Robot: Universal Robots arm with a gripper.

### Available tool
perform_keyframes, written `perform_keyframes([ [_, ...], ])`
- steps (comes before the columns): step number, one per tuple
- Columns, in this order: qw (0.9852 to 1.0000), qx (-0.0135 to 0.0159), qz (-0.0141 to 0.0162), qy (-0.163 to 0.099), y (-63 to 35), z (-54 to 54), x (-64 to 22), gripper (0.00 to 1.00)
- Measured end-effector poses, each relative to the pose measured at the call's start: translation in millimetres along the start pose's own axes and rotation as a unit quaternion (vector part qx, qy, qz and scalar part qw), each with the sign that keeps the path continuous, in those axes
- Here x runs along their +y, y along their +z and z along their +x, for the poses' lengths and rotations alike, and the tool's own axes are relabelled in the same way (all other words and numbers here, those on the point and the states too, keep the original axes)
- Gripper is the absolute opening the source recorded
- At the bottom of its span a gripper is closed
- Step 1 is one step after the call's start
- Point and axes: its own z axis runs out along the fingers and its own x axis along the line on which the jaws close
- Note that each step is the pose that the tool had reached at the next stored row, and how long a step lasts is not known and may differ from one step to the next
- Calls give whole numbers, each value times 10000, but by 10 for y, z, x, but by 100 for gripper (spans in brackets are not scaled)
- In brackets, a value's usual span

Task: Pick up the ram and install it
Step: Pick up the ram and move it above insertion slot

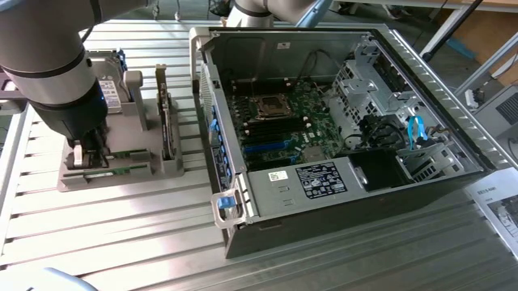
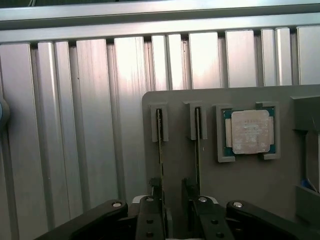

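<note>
Two sticks of ram stand on edge in parallel slots of a grey holder, well apart from the open computer case, with a processor chip seated in a pocket just beside them. The gripper hangs low over the near ends of the sticks with its jaws only a narrow gap apart and nothing between them gripped. I cannot tell which stick they are centred on. This looks like the approach of the pick, with the install not yet begun and the motherboard's memory slots unfilled. A clean grasp would call for settling on one stick alone, pads on its flat faces, and a straight pull out of the slot.
</note>
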Motion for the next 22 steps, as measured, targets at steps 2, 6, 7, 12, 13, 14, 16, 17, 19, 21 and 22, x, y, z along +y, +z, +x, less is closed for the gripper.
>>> perform_keyframes([
  [2, 10000, 0, 0, 0, 25, 1, 0, 30],
  [6, 10000, 1, -1, 0, 68, 2, -1, 30],
  [7, 10000, 0, 0, 0, 79, 3, -1, 30],
  [12, 10000, 1, -1, 0, 121, 4, -1, 30],
  [13, 10000, 1, -1, 0, 121, 4, -1, 30],
  [14, 10000, 1, -1, 0, 121, 4, -1, 30],
  [16, 10000, 1, -1, 0, 122, 4, -1, 30],
  [17, 10000, 1, -1, -1, 122, 4, -1, 30],
  [19, 10000, 0, 0, -5, 125, 9, -2, 30],
  [21, 10000, 0, -1, -5, 125, 19, -3, 30],
  [22, 10000, 1, -1, -5, 126, 23, -2, 30],
])
